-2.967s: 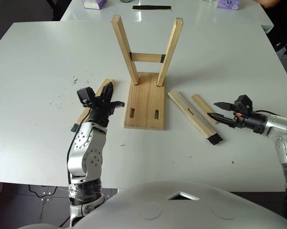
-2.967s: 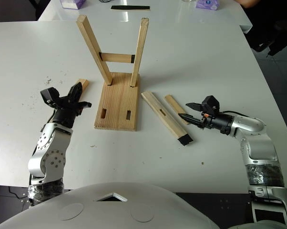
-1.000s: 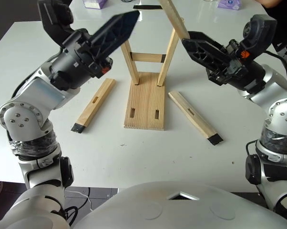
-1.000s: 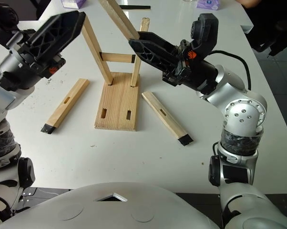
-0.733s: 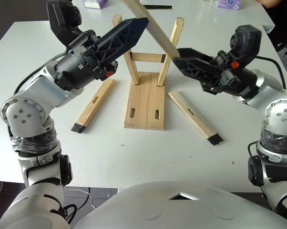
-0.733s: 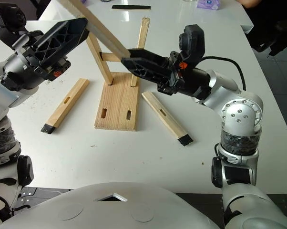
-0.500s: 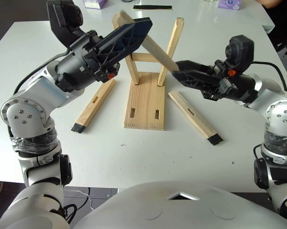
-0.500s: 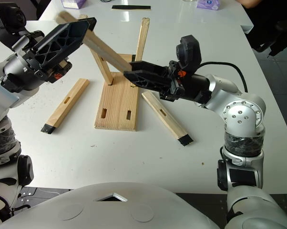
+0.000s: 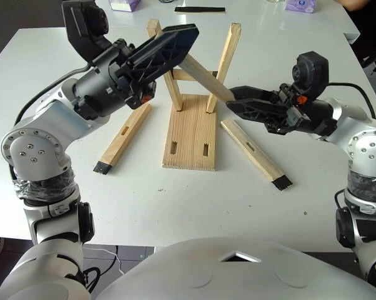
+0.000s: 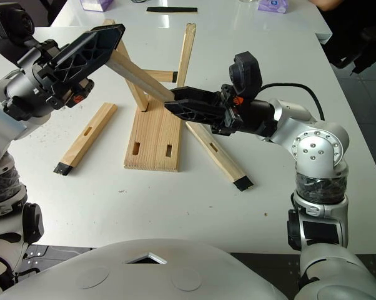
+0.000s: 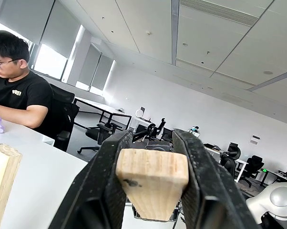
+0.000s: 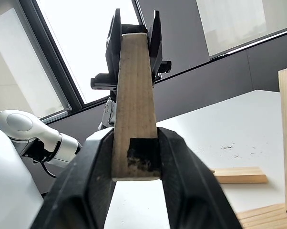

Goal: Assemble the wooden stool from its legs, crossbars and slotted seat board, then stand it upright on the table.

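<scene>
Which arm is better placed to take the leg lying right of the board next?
Right, probably. The right jaws hang over that leg, beside the board. They are shut on the bar, but the left jaws grip its other end, so they could let go.

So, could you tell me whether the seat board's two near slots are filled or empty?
Empty: both near slots in the seat board are bare holes; two legs stand only at its far end.
</scene>
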